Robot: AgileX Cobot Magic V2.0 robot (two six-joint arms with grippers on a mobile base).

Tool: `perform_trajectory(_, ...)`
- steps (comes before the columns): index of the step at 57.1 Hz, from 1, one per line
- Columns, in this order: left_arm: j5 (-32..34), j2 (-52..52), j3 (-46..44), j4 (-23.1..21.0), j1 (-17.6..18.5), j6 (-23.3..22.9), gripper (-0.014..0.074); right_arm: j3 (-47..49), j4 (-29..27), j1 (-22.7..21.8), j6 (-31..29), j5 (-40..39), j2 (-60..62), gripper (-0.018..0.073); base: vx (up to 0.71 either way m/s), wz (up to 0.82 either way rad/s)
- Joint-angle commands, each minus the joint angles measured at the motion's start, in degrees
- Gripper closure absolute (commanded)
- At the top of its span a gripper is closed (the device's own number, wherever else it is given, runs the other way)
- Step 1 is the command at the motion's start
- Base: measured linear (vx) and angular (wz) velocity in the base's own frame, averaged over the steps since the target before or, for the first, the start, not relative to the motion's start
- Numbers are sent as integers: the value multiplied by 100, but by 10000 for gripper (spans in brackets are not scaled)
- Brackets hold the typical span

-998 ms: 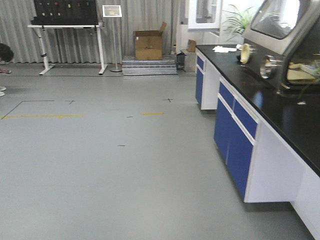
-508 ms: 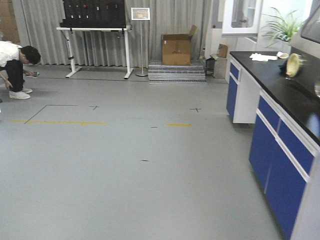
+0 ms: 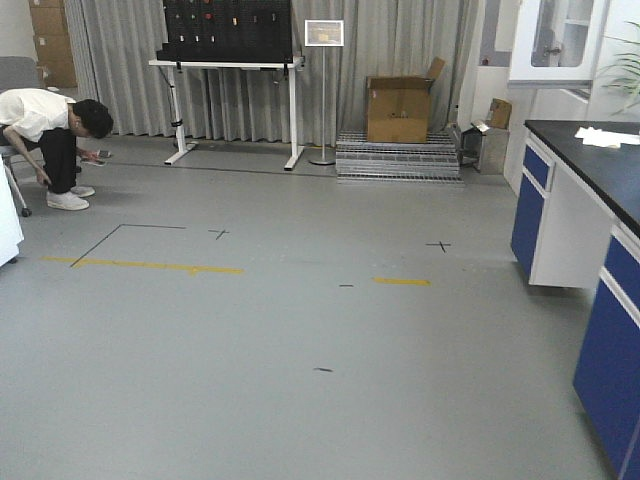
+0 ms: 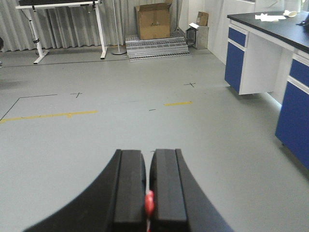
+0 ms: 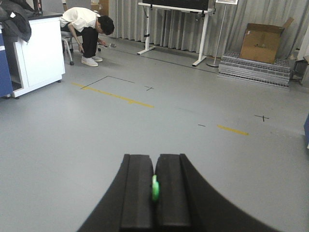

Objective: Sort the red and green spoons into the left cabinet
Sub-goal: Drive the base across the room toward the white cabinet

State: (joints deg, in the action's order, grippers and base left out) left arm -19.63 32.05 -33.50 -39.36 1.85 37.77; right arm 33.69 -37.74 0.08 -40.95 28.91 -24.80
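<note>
Floor (image 3: pixel 300 400), grey and marked with yellow tape strips (image 3: pixel 150 266) and small black crosses, filled most of the front view. A lab bench (image 3: pixel 600 170) with a black top and blue doors ran along the right edge. At the back stood a white-legged table (image 3: pixel 230 65) carrying a black panel, against grey curtains. A person (image 3: pixel 50 125) in a white shirt was bent over at far left. A cardboard box (image 3: pixel 398 108) sat on a low slatted metal platform (image 3: pixel 398 155), with a sign stand (image 3: pixel 323 35) just beside it.

The left gripper (image 4: pixel 147 153) was seen from its wrist camera above bare floor, its two black fingers pressed almost together and pinching the red spoon (image 4: pixel 149 203). Only a short red sliver showed, lodged in the slit between the pads near the camera end, well back from the fingertips. Its long axis ran along the slit, parallel to the fingers. Whether the visible part was bowl or handle could not be told.

The right gripper (image 5: pixel 155 157) was in like condition: fingers drawn close, clamping the green spoon (image 5: pixel 155 187). A short green sliver sat upright in the gap, about midway along the pads, aligned lengthwise with the fingers. Which end faced forward could not be determined.
</note>
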Motion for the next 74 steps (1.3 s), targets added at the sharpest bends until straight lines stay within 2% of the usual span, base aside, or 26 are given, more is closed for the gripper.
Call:
perform_trajectory(1, 337, -6, -158, -142, 45, -50, 597, 160, -142, -22, -60, -388, -34, 562, 59, 7)
perform_trajectory(74, 337, -6, -158, -142, 45, -50, 597, 160, -142, -22, -60, -388, -34, 562, 62, 3)
